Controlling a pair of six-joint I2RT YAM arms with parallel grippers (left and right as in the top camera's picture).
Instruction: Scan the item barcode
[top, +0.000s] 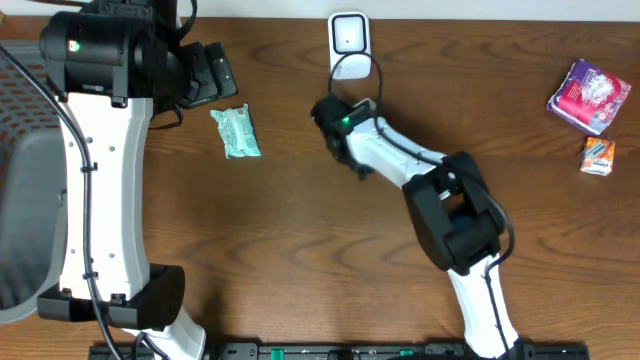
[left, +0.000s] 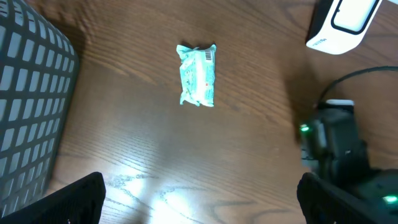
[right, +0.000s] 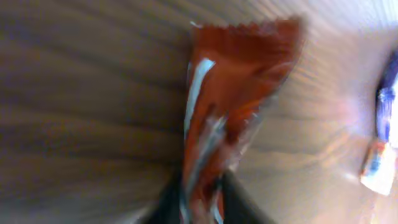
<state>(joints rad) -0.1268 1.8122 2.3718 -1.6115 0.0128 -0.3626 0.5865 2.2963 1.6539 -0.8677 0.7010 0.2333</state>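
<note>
Left gripper (top: 220, 72) spread wide, empty, parked over bench's far-left corner beside teal packet (top: 236, 132). Right gripper (right: 202, 200) pinching orange-red wrapper (right: 233, 87) mid-bench near far edge, just before white scanner (top: 348, 35), probably to present barcode. Purple pack (top: 588, 95) lies at right edge.

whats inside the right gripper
A red packet is pinched in the right gripper, seen in the wrist view. Its lower end is covered by the fingers, and from overhead the gripper hides it entirely.
</note>
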